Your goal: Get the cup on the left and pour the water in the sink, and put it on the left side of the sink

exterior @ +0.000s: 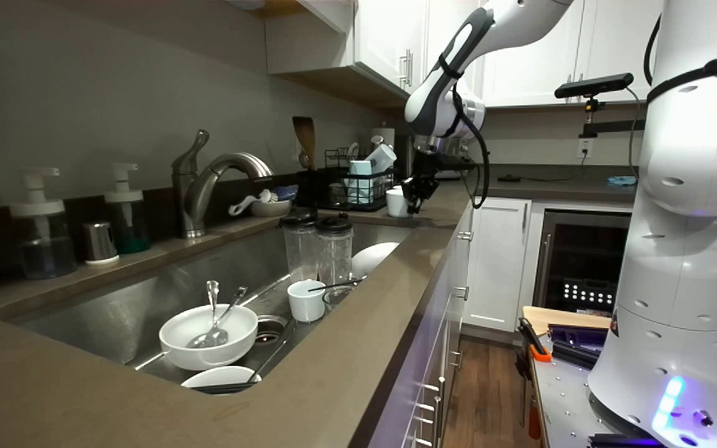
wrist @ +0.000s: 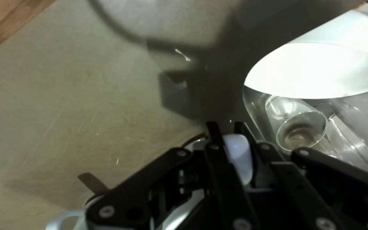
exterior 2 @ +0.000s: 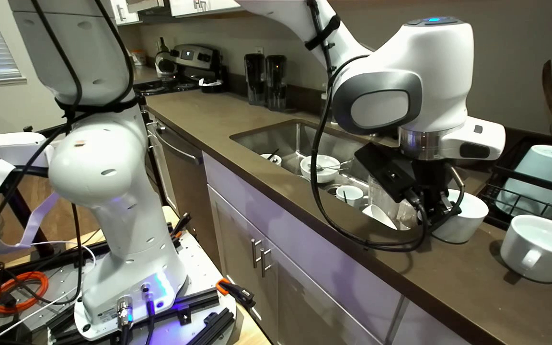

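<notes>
A white cup is on the counter beside the sink, and shows in an exterior view. My gripper has its fingers on both sides of the cup's handle. In the wrist view the handle sits snugly between the fingertips; most of the cup body is hidden behind the gripper. The cup looks about upright; I cannot tell whether it touches the counter. A second white cup with clear liquid stands behind it, by the dish rack. The water in the held cup is not visible.
The sink holds white bowls, a white mug and clear blender cups. A faucet and soap bottles stand behind it. A black dish rack stands near the cups. The counter edge runs along the front.
</notes>
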Controlling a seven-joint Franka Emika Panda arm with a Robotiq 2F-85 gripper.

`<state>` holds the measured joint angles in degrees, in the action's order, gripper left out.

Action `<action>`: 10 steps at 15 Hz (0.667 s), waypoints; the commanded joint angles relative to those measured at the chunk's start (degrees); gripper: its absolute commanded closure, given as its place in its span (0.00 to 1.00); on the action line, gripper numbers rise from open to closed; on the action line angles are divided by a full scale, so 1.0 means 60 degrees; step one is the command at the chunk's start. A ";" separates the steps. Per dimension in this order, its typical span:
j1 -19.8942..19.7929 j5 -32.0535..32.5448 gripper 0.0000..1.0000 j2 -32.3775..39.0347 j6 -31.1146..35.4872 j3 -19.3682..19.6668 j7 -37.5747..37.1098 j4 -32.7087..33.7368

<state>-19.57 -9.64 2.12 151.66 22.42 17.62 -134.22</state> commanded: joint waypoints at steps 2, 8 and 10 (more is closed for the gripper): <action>-0.0179 0.0217 0.92 0.0087 0.0150 -0.0081 0.0091 0.0051; -0.0263 0.0911 0.92 -0.0286 -0.0153 0.0003 -0.0044 -0.0179; -0.0291 0.1115 0.92 -0.0443 -0.0232 0.0041 -0.0058 -0.0270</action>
<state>-20.26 -5.69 1.75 151.35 22.68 17.59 -134.34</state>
